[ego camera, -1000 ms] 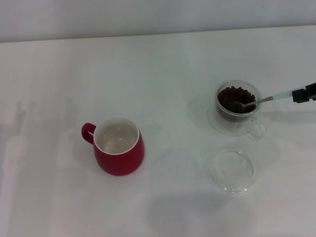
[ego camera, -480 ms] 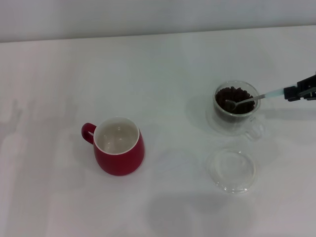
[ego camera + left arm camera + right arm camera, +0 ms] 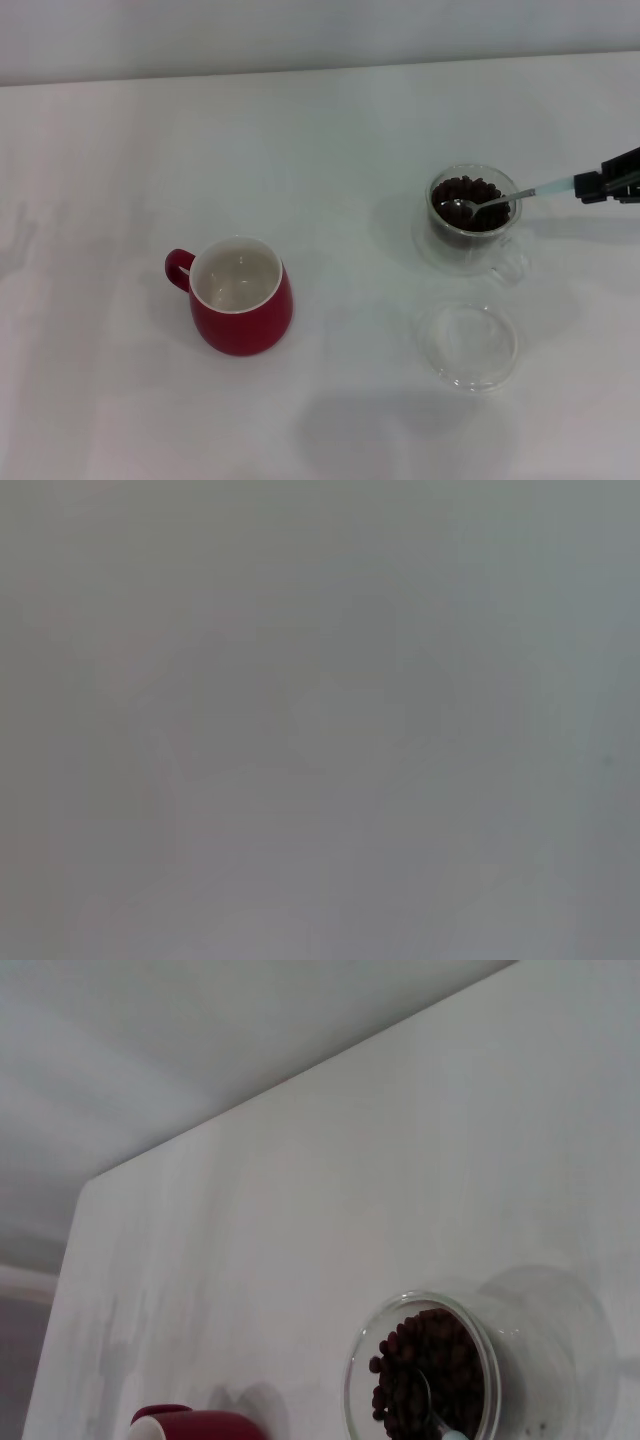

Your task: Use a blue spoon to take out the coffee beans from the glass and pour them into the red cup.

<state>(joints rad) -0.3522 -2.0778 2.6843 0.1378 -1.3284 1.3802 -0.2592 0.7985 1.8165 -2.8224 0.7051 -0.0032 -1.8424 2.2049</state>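
The glass [image 3: 472,222] stands at the right of the table, filled with dark coffee beans [image 3: 480,190]. The blue spoon [image 3: 505,200] reaches in from the right; its metal bowl lies on the beans and its pale handle runs to my right gripper [image 3: 592,186] at the right edge, which is shut on it. In the right wrist view the glass [image 3: 430,1370] and beans [image 3: 425,1365] show with the spoon bowl [image 3: 418,1392] among them. The red cup [image 3: 240,296] stands left of centre, its white inside empty; its rim also shows in the right wrist view [image 3: 190,1425]. The left gripper is out of view.
A shallow clear glass dish [image 3: 469,345] lies on the white table [image 3: 320,130] just in front of the glass. The left wrist view shows only blank grey.
The spoon bowl has moved farther left across the beans and sits a little higher; the right gripper has shifted slightly up and left with it.
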